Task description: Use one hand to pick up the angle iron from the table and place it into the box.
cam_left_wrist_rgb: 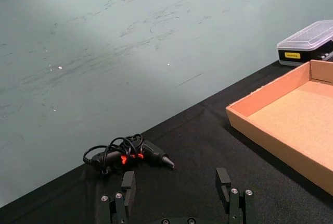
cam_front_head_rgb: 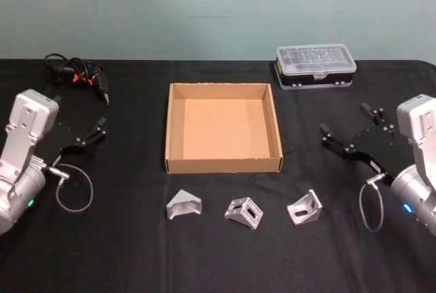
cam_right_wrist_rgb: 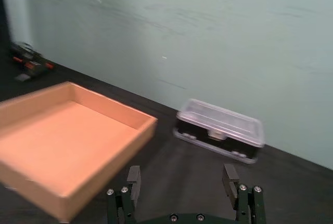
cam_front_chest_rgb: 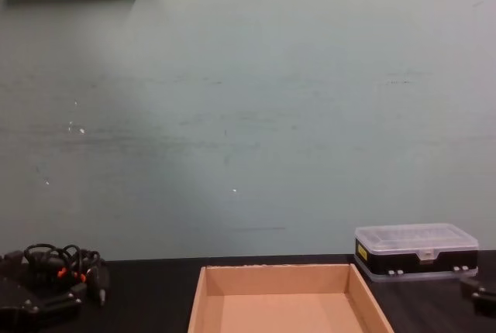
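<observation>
Right tool (cam_front_head_rgb: 347, 120): is hovering at the right-middle of the head view, its fingers standing wide apart and gripping nothing.
Left tool (cam_front_head_rgb: 92, 133): is hanging at the left-middle of the same view, likewise spread open and empty.
Counter (cam_front_head_rgb: 218, 262): is carrying 3 angle irons in a row across the lower centre of the head view, each apart from the next.
Row: the left angle iron (cam_front_head_rgb: 184, 206), the middle angle iron (cam_front_head_rgb: 244, 212) and the right angle iron (cam_front_head_rgb: 304, 208) are each lying turned a different way.
Deciding relation: the right angle iron is lying below and to the left of the right tool, nearer than the left angle iron is to the left tool. The middle angle iron is sitting roughly between the 2 arms.
Axis: these are short L-shaped brackets, so a long axis is hard to call. The right one is showing a slotted face tilted toward the lower left of the frame.
Box (cam_front_head_rgb: 223, 165): is sitting empty at frame centre, just above the row, with its near wall close to the irons but not touching them.
Judged next move: the right tool is looking best placed, needing to drop down and leftward in the frame.
Bystanders: a plastic case (cam_front_head_rgb: 315, 66) is sitting at upper right and a corded glue gun (cam_front_head_rgb: 80, 75) at upper left, both well apart from the row.
</observation>
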You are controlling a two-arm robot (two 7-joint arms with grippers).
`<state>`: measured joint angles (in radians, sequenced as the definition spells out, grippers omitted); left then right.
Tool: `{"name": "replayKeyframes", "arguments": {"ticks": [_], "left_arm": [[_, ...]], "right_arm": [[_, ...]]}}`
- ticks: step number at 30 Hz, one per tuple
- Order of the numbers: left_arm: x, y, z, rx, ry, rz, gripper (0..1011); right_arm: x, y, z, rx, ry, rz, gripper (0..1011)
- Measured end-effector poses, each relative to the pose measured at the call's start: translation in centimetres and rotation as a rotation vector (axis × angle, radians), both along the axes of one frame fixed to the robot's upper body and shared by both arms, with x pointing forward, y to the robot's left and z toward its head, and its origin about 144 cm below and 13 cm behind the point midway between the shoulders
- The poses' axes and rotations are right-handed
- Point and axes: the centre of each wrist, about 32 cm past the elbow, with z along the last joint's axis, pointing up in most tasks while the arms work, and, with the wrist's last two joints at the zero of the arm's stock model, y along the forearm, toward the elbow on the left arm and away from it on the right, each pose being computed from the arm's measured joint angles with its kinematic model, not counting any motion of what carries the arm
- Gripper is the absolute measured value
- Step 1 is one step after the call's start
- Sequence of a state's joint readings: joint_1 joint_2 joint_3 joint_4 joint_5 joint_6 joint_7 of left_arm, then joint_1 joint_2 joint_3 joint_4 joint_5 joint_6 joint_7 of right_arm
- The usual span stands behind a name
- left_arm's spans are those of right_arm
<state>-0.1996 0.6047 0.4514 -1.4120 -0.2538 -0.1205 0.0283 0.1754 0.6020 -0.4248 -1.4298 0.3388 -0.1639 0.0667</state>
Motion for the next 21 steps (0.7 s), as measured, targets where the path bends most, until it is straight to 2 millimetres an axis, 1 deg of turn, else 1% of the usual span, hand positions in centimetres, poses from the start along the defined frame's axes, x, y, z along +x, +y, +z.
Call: {"name": "replayKeyframes", "arguments": {"ticks": [5, 8, 11, 14, 15, 18, 21], "left_arm": [[0.0, 0.0, 0.0, 0.000, 0.000, 0.000, 1011], [0.0, 0.0, 0.0, 0.000, 0.000, 0.000, 1011], [0.0, 0.0, 0.0, 0.000, 0.000, 0.000, 1011], [0.0, 0.0, 0.0, 0.000, 0.000, 0.000, 1011], [0.0, 0.0, 0.0, 0.000, 0.000, 0.000, 1011], [0.0, 0.0, 0.0, 0.000, 0.000, 0.000, 1011], [0.0, 0.0, 0.0, 0.000, 0.000, 0.000, 1011]], "right_arm": [[-0.8, 0.4, 0.7, 0.063, 0.042, 0.065, 1003], [-1.4, 0.9, 1.5, 0.098, 0.101, 0.102, 1003], [-2.0, 1.4, 2.7, 0.104, 0.165, 0.119, 1003], [-3.1, 1.9, 4.4, 0.098, 0.237, 0.132, 1003], [-3.1, 1.9, 4.4, 0.098, 0.237, 0.132, 1003], [-4.5, 2.1, 6.2, 0.077, 0.291, 0.141, 1003], [-5.2, 2.1, 7.2, 0.053, 0.313, 0.134, 1003]]}}
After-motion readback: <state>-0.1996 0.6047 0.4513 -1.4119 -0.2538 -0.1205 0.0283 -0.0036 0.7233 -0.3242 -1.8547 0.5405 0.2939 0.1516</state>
